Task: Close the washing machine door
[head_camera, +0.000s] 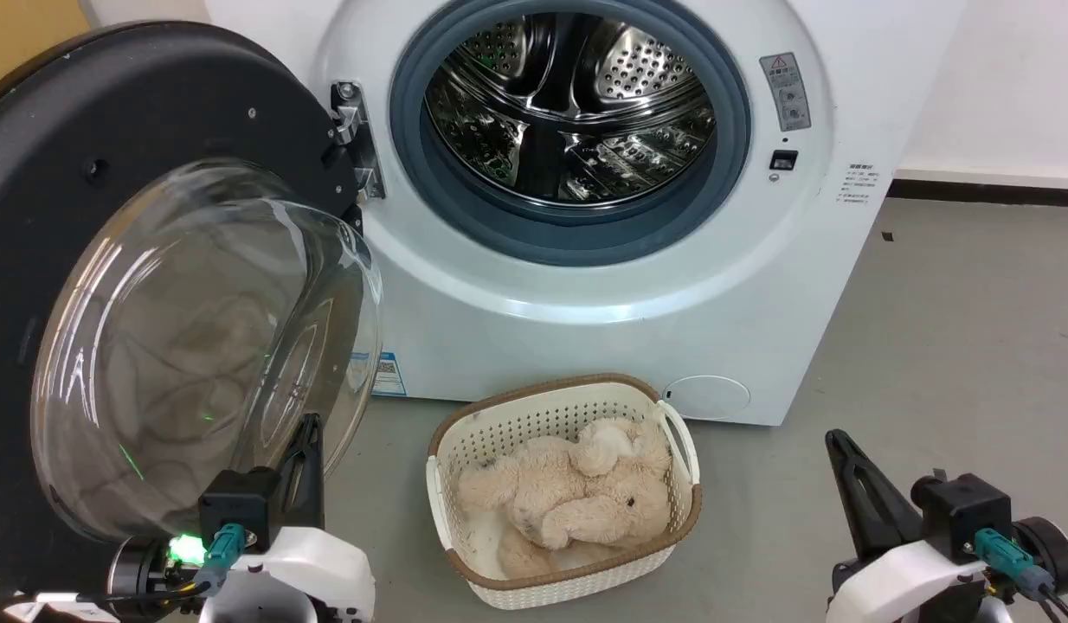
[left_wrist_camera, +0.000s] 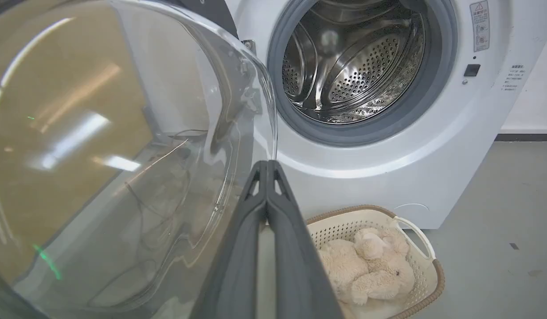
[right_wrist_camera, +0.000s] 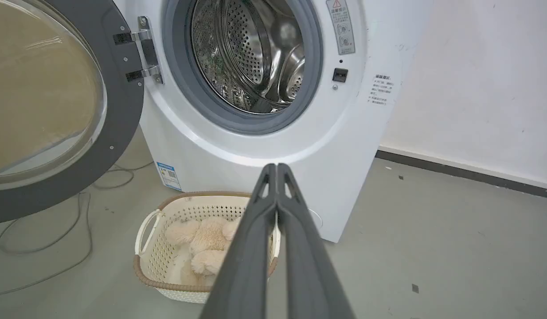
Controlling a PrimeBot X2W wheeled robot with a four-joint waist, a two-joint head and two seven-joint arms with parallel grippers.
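A grey concrete floor meets a plain white wall, and the big white front-loading washing machine stands against that wall with its mouth facing the robot. The large round glossy black washing machine door is swung wide to the robot's left on its metal hinge. Its bulging clear glass bowl faces the robot, so the task is not yet done. The open door exposes the perforated steel drum inside the grey rubber gasket; the drum looks empty.

A cream plastic basket holding a beige plush toy sits on the floor just in front of the machine, probably below the door's swing.

The left end effector, fingers pressed together and holding nothing, points up right at the bowl's edge. Whether it touches the glass I cannot tell. Closed fingers suit a push, not a grasp. The right end effector, fingers likewise together and empty, hangs well apart from the door, likely kept clear of its path.
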